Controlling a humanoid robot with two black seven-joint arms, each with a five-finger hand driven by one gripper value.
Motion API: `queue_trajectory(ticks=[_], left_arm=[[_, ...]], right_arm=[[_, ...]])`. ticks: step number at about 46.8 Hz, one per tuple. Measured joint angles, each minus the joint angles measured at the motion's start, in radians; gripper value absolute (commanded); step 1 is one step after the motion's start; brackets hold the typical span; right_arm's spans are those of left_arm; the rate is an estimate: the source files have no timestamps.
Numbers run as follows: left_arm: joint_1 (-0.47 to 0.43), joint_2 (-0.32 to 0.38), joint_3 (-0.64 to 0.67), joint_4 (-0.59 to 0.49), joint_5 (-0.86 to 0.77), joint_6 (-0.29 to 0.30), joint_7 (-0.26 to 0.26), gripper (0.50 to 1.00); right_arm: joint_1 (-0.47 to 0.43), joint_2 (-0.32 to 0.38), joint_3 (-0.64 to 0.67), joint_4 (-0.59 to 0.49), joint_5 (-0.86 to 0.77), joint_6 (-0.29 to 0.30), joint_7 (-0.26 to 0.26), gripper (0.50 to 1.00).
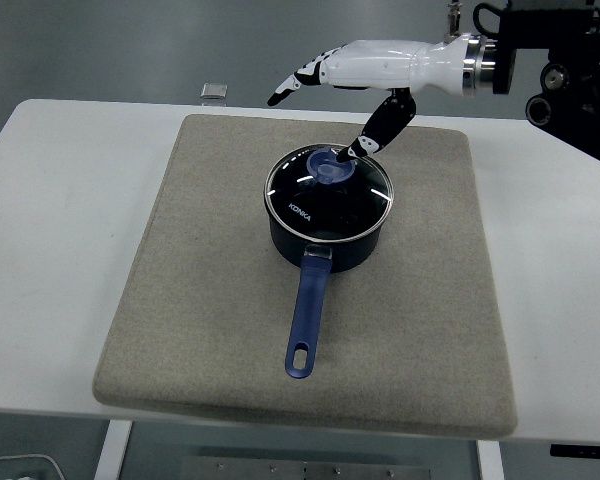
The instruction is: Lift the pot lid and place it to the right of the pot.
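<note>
White "KONKA" print reads on the glass pot lid [328, 192], left of centre. Lid sits closed on the dark blue pot [329, 240], blue knob [328, 166] on top toward the far side. Pot's blue handle [307, 323] points to the table's near edge, hanging hole at its end. No other writing legible.

Right hand [365, 72], white with black fingertips, reaches in from upper right, above the lid's far side. Fingers spread wide, holding nothing; thumb [374, 130] angles down with its tip at the knob's right edge, contact hard to judge from this angle. Other fingers [298, 80] extend left, clear of the pot.

Pot stands on a square grey-beige felt mat [210, 300], slightly past mat centre. Mat covers most of the white table [60, 230]. Small silver square object [214, 90] at the table's far edge. Grey floor [130, 40] beyond.
</note>
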Motion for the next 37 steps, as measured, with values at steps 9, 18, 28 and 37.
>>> queue_trajectory(ticks=[9,18,28,37], left_arm=[[0.0,0.0,0.0,0.0,-0.001,0.0,0.0,1.0],[0.0,0.0,0.0,0.001,-0.001,0.0,0.0,1.0],[0.0,0.0,0.0,0.0,0.0,0.0,0.0,1.0],[0.0,0.0,0.0,0.0,0.0,0.0,0.0,1.0]], right_arm=[[-0.007,0.0,-0.041,0.0,-0.053,-0.051,0.0,0.903],[-0.024,0.018,-0.057,0.0,-0.071,-0.068,0.0,0.903],[-0.035,0.02,-0.064,0.0,-0.105,-0.09,0.0,0.903],[-0.036,0.021,-0.08,-0.002,-0.123,-0.112,0.0,0.903]])
